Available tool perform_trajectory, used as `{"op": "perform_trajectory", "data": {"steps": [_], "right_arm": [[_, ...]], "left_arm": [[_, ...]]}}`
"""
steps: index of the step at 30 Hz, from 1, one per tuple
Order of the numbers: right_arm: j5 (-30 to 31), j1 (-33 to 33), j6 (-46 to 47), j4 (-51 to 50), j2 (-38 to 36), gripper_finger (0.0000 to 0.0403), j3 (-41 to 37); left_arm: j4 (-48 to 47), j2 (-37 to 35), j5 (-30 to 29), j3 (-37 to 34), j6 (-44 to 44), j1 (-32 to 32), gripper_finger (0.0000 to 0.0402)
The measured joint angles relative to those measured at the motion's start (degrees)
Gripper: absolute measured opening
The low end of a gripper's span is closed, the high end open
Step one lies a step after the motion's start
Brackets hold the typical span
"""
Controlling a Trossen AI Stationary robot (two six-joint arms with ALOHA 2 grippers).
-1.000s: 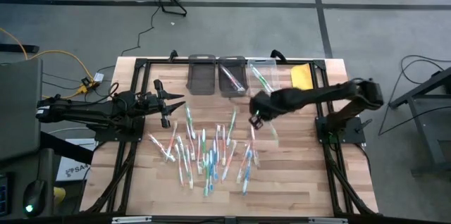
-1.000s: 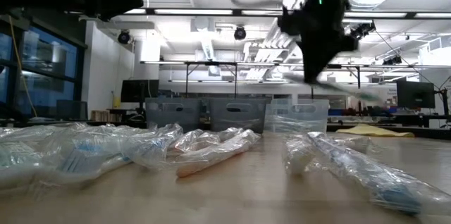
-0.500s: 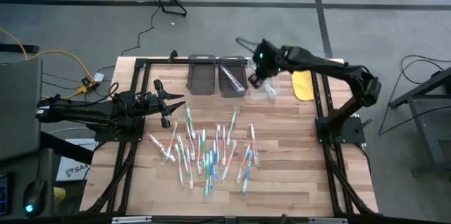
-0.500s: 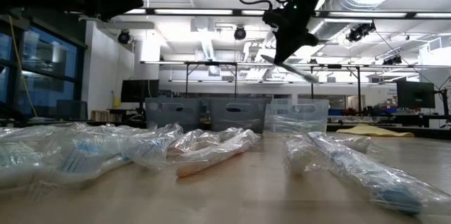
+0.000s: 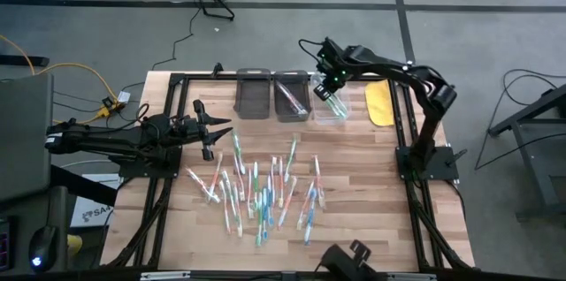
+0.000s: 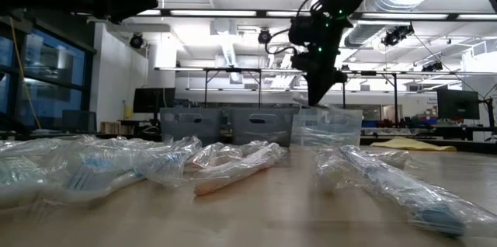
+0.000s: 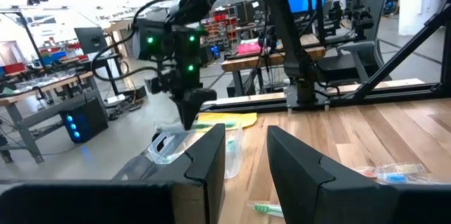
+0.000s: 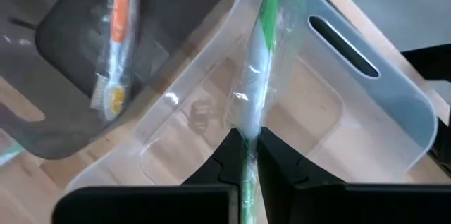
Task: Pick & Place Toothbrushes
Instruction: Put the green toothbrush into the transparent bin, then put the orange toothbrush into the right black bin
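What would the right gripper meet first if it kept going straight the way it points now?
Probably the clear bin. The right gripper, shut on a wrapped green toothbrush, points down into that bin, so the brush tip would likely reach the bin's floor before the fingers; the gap is hard to judge.

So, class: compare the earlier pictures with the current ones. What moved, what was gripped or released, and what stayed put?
The right hand carried a green toothbrush from above the pile to the far edge of the table, and now holds it over the clear bin, fingers shut on it, not yet released. The left hand, the toothbrushes on the table and the two grey bins stayed as they were.
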Motion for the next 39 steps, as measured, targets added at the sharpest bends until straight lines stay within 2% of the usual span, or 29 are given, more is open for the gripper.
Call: {"op": "perform_trajectory", "data": {"steps": [10,21,25,32,39], "right_arm": [[2.2,0.5,-1.3,1.0,2.6,0.0035,0.0],[3.3,1.6,2.8,-0.1,2.6,0.0145,0.0],[3.0,1.8,5.2,-2.6,1.6,0.0172,0.0],[3.0,4.6,11.6,-6.7,-3.8,0.0179,0.0],[3.7,14.1,20.4,-11.8,-7.2,0.0175,-0.4]], "left_arm": [[0.0,0.0,0.0,0.0,0.0,0.0,0.0101],[0.0,0.0,0.0,0.0,0.0,0.0,0.0101],[0.0,0.0,-0.1,0.0,0.0,0.0,0.0101],[-0.1,0.0,-0.1,0.0,0.0,0.0,0.0101],[-0.1,0.0,-0.2,0.0,0.0,0.0,0.0101]]}}
